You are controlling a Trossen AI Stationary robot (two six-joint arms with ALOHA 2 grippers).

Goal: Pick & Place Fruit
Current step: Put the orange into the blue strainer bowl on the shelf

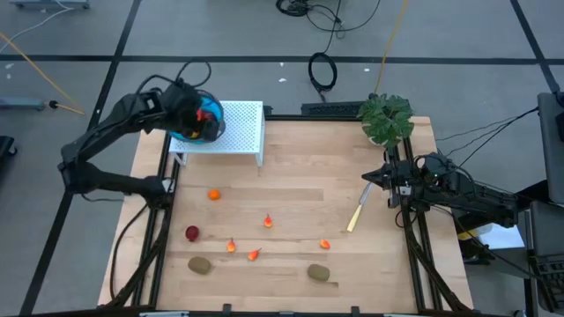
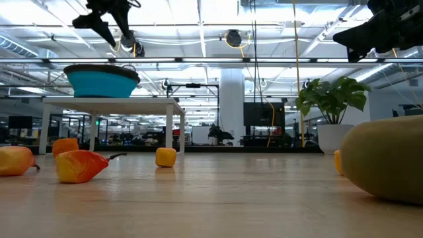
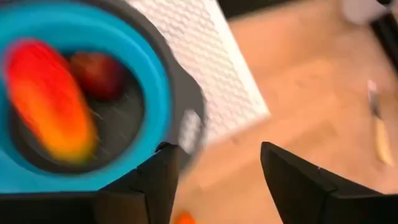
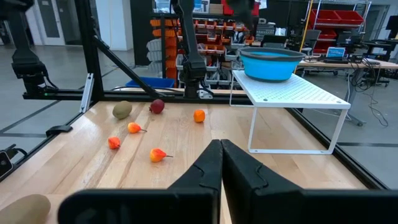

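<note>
A blue bowl (image 3: 155, 81) stands on a white mesh rack (image 1: 245, 123) at the table's far left. In it lie a red-orange oval fruit (image 3: 50, 99) and a dark red ball (image 3: 99, 74). My left gripper (image 3: 214, 180) hangs open above the bowl's near rim, with nothing between its fingers. On the wood lie an orange ball (image 1: 213, 195), a dark red ball (image 1: 192, 232), several tiny orange-red bits (image 1: 254, 254) and two kiwis (image 1: 201, 264) (image 1: 318, 273). My right gripper (image 1: 370, 179) waits shut at the right, above the table.
A knife with a pale yellow handle (image 1: 357, 214) lies on the table just near of my right gripper. A leafy plant (image 1: 386, 117) stands at the far right corner. The rack's legs (image 4: 252, 134) rest on the table, with open room under it.
</note>
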